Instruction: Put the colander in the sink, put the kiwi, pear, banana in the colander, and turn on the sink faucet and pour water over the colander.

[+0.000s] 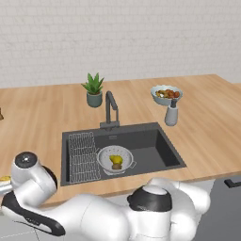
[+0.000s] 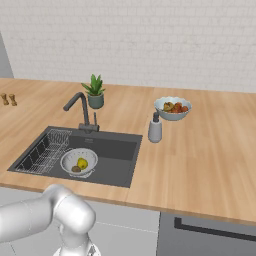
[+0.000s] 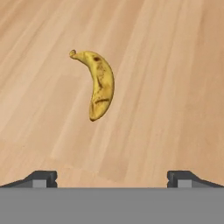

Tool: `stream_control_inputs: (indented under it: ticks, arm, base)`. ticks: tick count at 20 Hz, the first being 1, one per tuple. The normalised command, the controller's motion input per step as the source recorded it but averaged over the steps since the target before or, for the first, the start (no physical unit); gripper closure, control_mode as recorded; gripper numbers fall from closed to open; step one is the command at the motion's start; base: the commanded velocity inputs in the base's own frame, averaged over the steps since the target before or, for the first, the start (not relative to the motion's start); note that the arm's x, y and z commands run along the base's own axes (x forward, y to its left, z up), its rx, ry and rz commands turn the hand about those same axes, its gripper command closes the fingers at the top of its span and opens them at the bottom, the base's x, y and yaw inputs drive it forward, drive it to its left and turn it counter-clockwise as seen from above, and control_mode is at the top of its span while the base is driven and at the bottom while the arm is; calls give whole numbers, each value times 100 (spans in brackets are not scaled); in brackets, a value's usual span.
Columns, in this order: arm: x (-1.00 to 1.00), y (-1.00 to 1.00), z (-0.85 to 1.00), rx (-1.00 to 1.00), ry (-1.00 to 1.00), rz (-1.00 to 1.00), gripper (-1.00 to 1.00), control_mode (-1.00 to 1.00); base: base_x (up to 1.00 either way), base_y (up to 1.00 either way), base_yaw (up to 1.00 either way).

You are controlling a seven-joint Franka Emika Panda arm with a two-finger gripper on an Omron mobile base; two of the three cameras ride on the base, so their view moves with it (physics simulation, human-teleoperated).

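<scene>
Counter (image 1: 207,132): light wood, running the full width under a pale brick wall; my hand looks down on a bare stretch of it.
Sink (image 1: 155,146): dark basin set into the counter, wire rack (image 1: 84,157) along its left side.
Faucet (image 1: 111,109): upright behind the sink's back edge; no stream shows from it.
Colander (image 1: 116,159): sits on the sink floor just beside the rack.
Fruit bowl (image 1: 165,94): on the counter behind and right of the sink, a soap bottle (image 1: 171,114) in front of it.
Plant (image 1: 93,89): in a grey pot, just left of the faucet.
Banana (image 3: 99,83): lies flat on the wood, alone, ahead of my fingers and a little left of centre in the hand view, stem end pointing away; nothing touches it.
Pear (image 1: 116,160): inside the colander.
Kiwi (image 2: 75,169): inside the colander, against the pear.
My gripper (image 3: 112,178): fingers spread wide apart, holding nothing, the banana well clear of both tips.
</scene>
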Motion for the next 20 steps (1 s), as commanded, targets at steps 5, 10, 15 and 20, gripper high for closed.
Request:
stream_control_inputs:
  ticks: [5,10,15,20]
  arm:
    - [27,12,-20,-2,0,0,-100,-100]
    - [30,12,-15,-4,0,0,-100,-100]
    - [33,22,-17,-2,3,0,-100,-100]
    - [25,27,-19,0,1,0,-100,-100]
  base:
    - [0,0,0]
    - [0,0,0]
    - [0,0,0]
    - [0,0,0]
